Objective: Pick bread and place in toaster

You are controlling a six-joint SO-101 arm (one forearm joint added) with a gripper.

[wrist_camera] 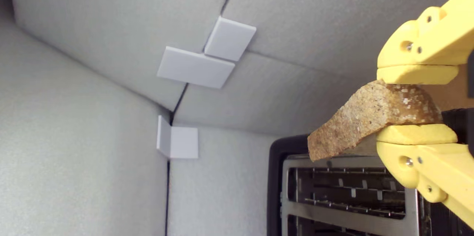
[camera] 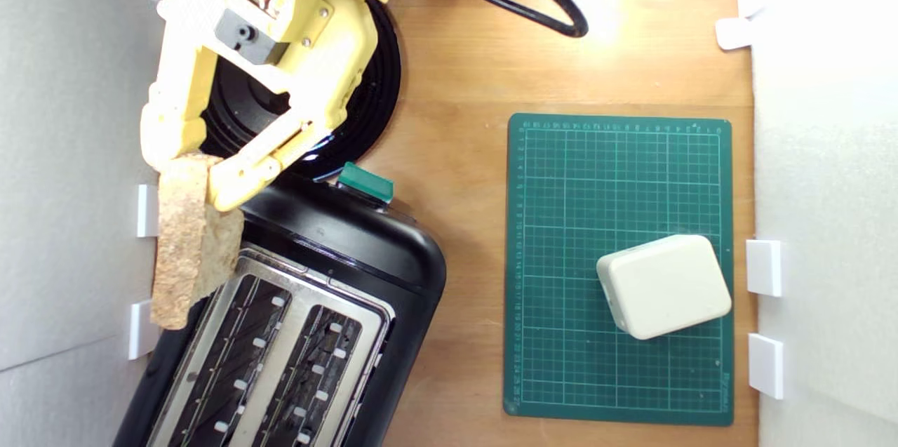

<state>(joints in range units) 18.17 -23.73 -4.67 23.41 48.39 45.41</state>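
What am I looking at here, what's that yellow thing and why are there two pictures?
The yellow thing is a small robot arm. Its hand works like a pair of tongs, and right now it is shut on a slice of bread, pinched at one end.

One picture comes from a camera looking straight down at the table. The other comes from a camera on the arm's wrist, so it sees the hand and the bread up close.

In the overhead picture the bread hangs by the corner of a black toaster with two empty slots. Behind the arm lies a black plate. On the right sits a green mat with a cream box on it. White foam walls surround the table.
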